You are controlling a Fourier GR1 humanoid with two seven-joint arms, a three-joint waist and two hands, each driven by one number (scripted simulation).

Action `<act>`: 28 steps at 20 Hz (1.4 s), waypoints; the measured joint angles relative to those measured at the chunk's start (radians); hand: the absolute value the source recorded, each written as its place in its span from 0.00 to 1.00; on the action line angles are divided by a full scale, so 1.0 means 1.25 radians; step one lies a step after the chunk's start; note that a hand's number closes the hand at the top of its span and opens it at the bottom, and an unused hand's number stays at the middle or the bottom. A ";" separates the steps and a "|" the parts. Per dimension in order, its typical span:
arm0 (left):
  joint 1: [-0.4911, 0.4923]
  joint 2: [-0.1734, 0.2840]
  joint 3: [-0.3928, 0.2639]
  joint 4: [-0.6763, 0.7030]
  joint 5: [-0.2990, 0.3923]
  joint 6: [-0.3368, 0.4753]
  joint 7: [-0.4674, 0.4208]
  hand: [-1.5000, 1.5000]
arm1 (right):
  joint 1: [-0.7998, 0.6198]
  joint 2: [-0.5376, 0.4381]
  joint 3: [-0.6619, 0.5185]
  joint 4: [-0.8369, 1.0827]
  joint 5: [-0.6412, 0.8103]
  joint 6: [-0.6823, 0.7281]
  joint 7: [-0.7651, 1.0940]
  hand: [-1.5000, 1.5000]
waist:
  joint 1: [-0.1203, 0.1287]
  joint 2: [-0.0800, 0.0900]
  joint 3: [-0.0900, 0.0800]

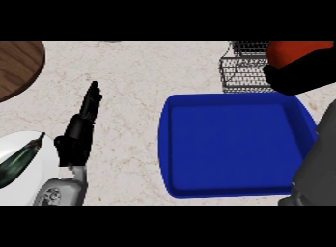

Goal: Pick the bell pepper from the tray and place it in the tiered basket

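Note:
The red bell pepper (293, 51) shows at the upper right, held up close to the camera with my right hand (310, 72) curled round it. Hand and pepper hang beside and partly over the wire tiered basket (241, 72) at the back. The blue tray (231, 147) lies below them on the counter with nothing in it. My right forearm (326, 154) covers the tray's right edge. My left hand (82, 128) rests at the left of the tray, fingers straight and pointing away.
A white plate (14, 147) with a dark eggplant (14, 161) on it sits at the lower left, next to my left wrist. A round wooden board (10, 67) lies at the upper left. Marble counter stretches between left hand and tray.

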 measured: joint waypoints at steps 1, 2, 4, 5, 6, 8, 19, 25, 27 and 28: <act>-0.006 -0.001 0.000 0.003 -0.001 0.001 0.004 0.50 | -0.023 0.000 -0.020 0.024 -0.009 -0.007 0.002 1.00 | 0.000 0.000 0.000; -0.003 -0.001 0.001 0.009 -0.001 0.000 -0.004 0.50 | -0.039 -0.008 -0.033 0.044 -0.017 -0.014 0.002 1.00 | 0.000 0.001 0.000; -0.002 -0.003 0.003 0.014 0.001 0.000 -0.010 0.50 | -0.072 -0.028 -0.050 0.097 -0.029 -0.030 0.002 1.00 | 0.001 0.002 0.000; -0.001 -0.005 -0.003 0.007 -0.003 0.002 -0.005 0.50 | -0.077 -0.035 -0.051 0.123 -0.030 -0.047 0.001 1.00 | 0.001 0.002 0.000; 0.002 -0.006 -0.005 -0.001 -0.004 0.001 0.000 0.50 | -0.081 -0.046 -0.053 0.149 -0.031 -0.066 -0.002 1.00 | 0.002 0.002 0.000; 0.007 -0.010 -0.017 0.003 -0.007 0.011 -0.005 0.50 | -0.094 -0.069 -0.057 0.199 -0.031 -0.102 -0.009 1.00 | 0.002 0.003 0.000; -0.005 -0.003 -0.012 -0.004 -0.007 0.006 0.011 0.50 | -0.100 -0.221 -0.027 0.506 0.003 -0.335 -0.160 1.00 | 0.006 0.005 0.000; 0.003 0.000 -0.009 -0.010 -0.001 0.002 0.007 0.50 | -0.076 -0.251 -0.077 0.599 -0.020 -0.430 -0.184 0.00 | 0.006 0.005 0.001; -0.004 0.002 -0.007 -0.018 0.000 0.001 0.014 0.50 | -0.083 -0.245 -0.115 0.627 -0.043 -0.460 -0.172 0.00 | 0.007 0.006 0.001; -0.012 0.002 -0.003 -0.011 0.001 0.001 0.013 0.50 | -0.082 -0.242 -0.128 0.645 -0.053 -0.481 -0.174 0.00 | 0.007 0.006 0.001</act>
